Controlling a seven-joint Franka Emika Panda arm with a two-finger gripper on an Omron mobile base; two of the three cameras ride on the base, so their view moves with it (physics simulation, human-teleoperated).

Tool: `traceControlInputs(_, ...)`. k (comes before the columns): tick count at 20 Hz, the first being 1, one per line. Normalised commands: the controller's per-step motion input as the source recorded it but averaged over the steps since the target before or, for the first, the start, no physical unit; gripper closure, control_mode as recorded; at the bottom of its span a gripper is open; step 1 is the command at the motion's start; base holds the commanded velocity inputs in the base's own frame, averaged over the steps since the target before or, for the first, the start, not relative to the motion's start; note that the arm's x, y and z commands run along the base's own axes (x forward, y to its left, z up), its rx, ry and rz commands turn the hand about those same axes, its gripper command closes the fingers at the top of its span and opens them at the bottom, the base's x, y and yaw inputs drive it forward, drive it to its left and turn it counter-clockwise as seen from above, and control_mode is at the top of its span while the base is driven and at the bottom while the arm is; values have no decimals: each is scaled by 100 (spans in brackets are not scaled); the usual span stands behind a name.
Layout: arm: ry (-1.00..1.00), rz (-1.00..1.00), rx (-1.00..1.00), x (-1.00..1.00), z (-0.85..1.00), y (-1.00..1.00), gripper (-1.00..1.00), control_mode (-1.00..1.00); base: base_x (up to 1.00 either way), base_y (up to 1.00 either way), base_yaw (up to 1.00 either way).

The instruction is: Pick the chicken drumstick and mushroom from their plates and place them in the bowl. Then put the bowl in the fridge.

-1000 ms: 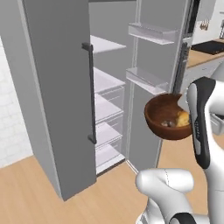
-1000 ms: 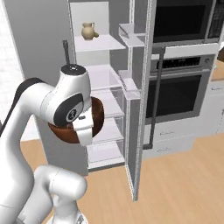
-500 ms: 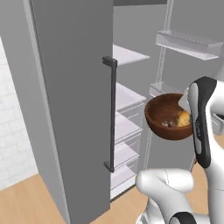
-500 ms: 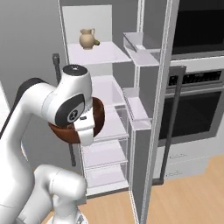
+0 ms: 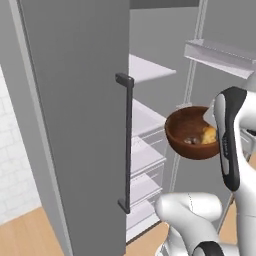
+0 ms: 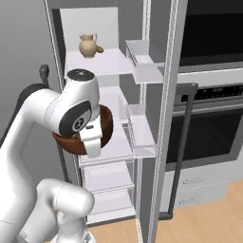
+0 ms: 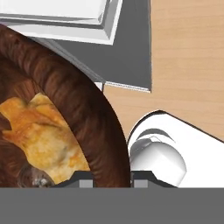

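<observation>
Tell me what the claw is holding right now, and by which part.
The claw holds the wooden bowl by its rim, one finger on each side of the wall.

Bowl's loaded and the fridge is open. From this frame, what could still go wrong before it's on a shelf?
1. The claw grips the bowl only by its rim, one fingertip on each side of the wall; the weight hangs off to one side, so it may slip or tip.
2. The chicken drumstick and mushroom lie loose inside; a tilt could spill them.
3. The open fridge door and the door bins flank the shelves, so the bowl could clip them going in.
</observation>
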Motion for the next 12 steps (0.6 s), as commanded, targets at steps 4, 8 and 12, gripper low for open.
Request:
traceControlInputs(4,0,0,0,0,0,0,100,100,61,1,15)
traceControlInputs(8,0,0,0,0,0,0,100,100,52,0,26)
traceControlInputs(12,0,0,0,0,0,0,100,100,21,-15,24)
